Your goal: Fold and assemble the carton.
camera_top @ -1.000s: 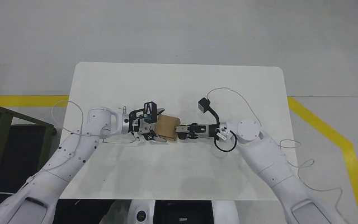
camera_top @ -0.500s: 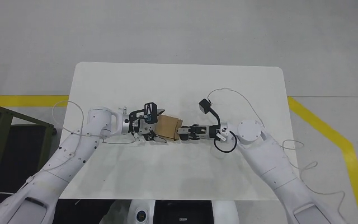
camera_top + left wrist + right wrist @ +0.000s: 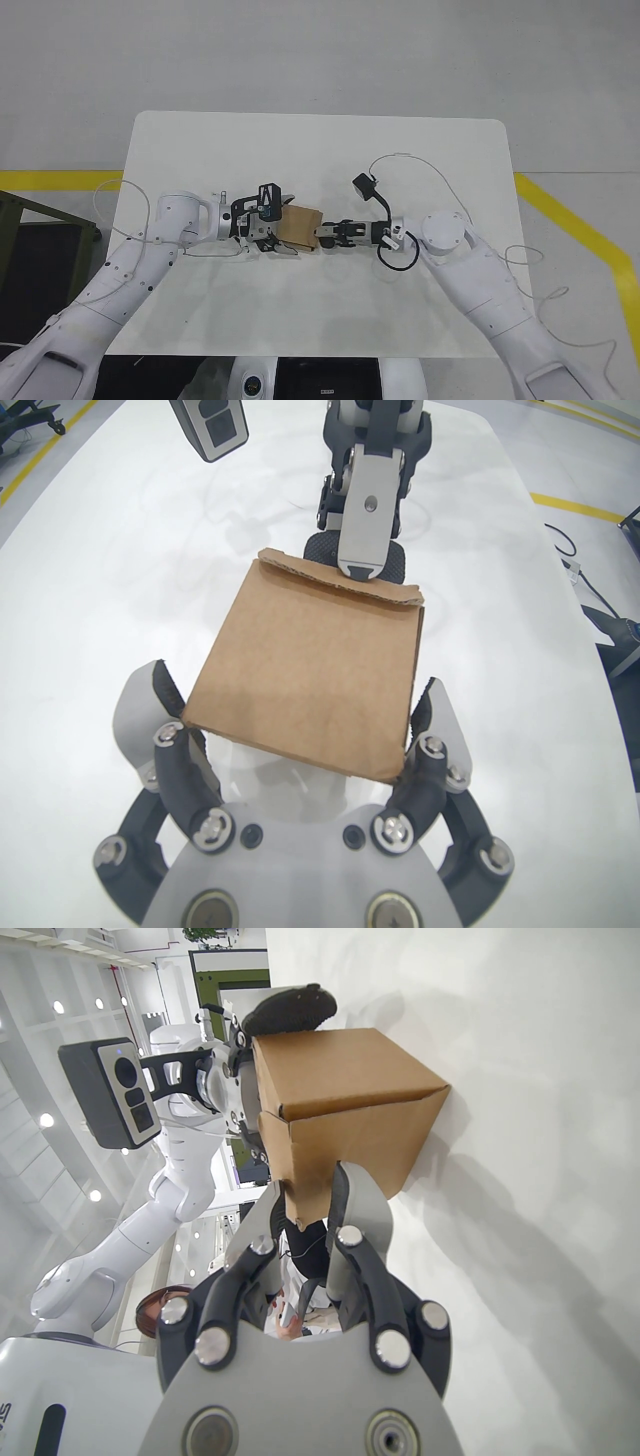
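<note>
The carton (image 3: 298, 228) sits between the two claws above the white table (image 3: 400, 150), and much of it is out of sight. Its underside and inside are hidden in every view, so whether the ends are closed cannot be told. Its lower face hangs clear of the table. From the top, the left arm's wrist camera covers the carton's edge on that side. In the right wrist view, the lower corner of the flap disappears between the fingers (image 3: 350, 1198).

The left claw (image 3: 295, 695) is pressed against the carton (image 3: 310, 670), one finger on each side of the end nearest its palm, with the pads touching both corners. The right claw (image 3: 310, 1193) is part open around the flap at the opposite end. One finger lies over the raw corrugated edge and the other pad is beneath it, as the left wrist view shows of the right claw (image 3: 365, 565).

The carton (image 3: 345, 1093) lies with a broad brown face upward. Its length seems to run from claw to claw, though it looks nearly square from the top. The flap end points at the right claw and the plain end at the left claw.
</note>
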